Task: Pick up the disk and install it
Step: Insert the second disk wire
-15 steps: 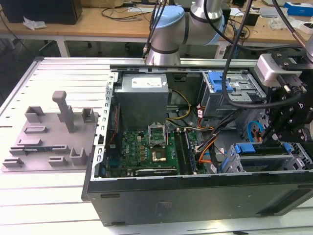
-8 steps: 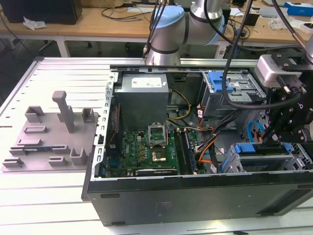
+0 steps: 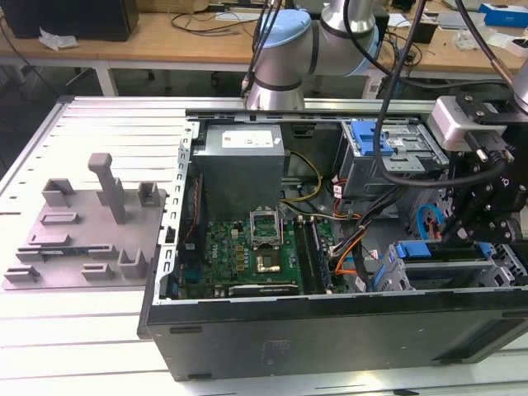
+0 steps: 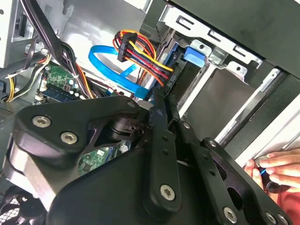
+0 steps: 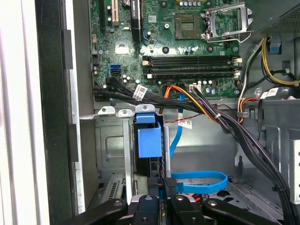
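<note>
In the case's drive cage (image 5: 112,154) I see the disk (image 5: 149,143) standing on edge, my hand (image 5: 161,199) pinched shut on its end; the blue cable (image 5: 199,180) just beside could snag if I push crooked.

Your gripper (image 4: 161,101) is reaching into the open computer case, its black fingers (image 4: 159,140) pressed close together beside the blue-framed disk (image 4: 180,65) sitting in the metal drive cage (image 4: 220,56). A hand (image 4: 276,168) is visible beyond the case edge.
</note>
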You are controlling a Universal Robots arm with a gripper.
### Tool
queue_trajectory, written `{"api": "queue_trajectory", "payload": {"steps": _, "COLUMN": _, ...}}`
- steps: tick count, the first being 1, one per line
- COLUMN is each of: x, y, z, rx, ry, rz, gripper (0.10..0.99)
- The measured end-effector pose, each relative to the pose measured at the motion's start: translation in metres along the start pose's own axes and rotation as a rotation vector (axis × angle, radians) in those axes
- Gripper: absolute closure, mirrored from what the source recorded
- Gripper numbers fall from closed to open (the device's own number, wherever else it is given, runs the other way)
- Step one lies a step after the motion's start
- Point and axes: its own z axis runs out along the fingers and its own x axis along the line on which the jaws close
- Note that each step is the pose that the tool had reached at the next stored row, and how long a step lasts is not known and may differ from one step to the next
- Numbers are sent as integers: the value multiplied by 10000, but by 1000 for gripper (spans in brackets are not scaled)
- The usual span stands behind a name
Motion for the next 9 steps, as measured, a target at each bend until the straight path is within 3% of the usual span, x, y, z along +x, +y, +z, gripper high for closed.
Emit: {"api": "queue_trajectory", "payload": {"steps": 9, "x": 1, "y": 0, "z": 39, "rx": -5, "ry": -2, "rz": -130, "gripper": 925}}
